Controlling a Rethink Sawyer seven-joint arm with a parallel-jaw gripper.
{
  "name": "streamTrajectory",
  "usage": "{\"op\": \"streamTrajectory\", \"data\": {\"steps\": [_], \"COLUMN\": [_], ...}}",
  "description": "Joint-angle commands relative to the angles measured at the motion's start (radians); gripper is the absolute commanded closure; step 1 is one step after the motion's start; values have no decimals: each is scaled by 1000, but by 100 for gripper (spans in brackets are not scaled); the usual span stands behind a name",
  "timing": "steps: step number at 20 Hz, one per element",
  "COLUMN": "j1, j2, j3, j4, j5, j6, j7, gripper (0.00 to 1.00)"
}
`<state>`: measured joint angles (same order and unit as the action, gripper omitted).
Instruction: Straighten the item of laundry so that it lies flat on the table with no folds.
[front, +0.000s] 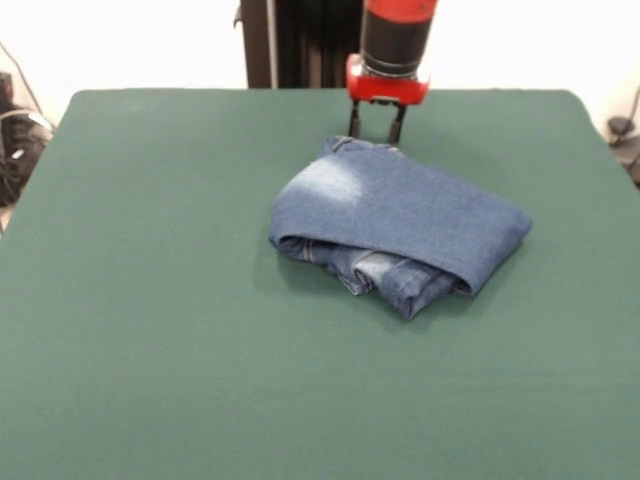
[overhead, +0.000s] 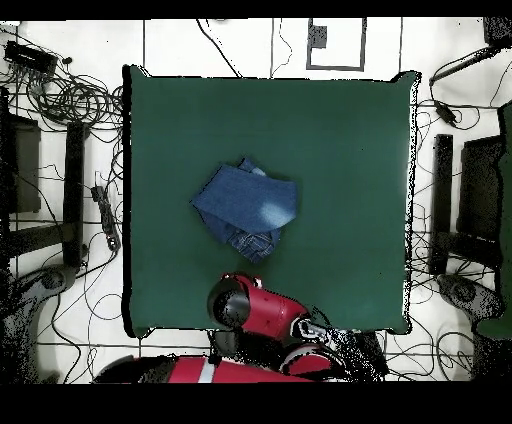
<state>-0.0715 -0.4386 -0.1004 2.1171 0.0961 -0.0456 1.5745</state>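
A small pair of blue denim jeans (front: 400, 225) lies bundled on a large dark green table (front: 160, 330), a little toward the robot's side of the middle. The jeans are folded over themselves into a rough, thick packet, with one smooth layer on top carrying a pale faded patch, and rolled hems and seams poking out along the edge nearest the front camera. From above, the jeans (overhead: 246, 208) look like a tilted square with crumpled cloth showing at one corner, well apart from every table (overhead: 340, 130) edge. The red and black arm (overhead: 262, 310) reaches in from the robot's side. Its gripper (front: 377, 128) hangs upright just behind the far edge of the bundle, with two thin dark fingers (front: 354, 122) pointing down and a wide gap between them; nothing is held. The fingertips sit right at the cloth's far edge, though contact cannot be told.
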Motion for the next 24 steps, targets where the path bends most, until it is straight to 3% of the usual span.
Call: {"op": "streamTrajectory", "data": {"steps": [1,10,24], "j1": [37,56,56], "j2": [199,98,-14], "j3": [50,51,25], "j4": [-266,-241,-207], "j5": [83,129,139], "j6": [-290,-67,127], "j7": [253,237,224], "gripper": [0,0,0]}}
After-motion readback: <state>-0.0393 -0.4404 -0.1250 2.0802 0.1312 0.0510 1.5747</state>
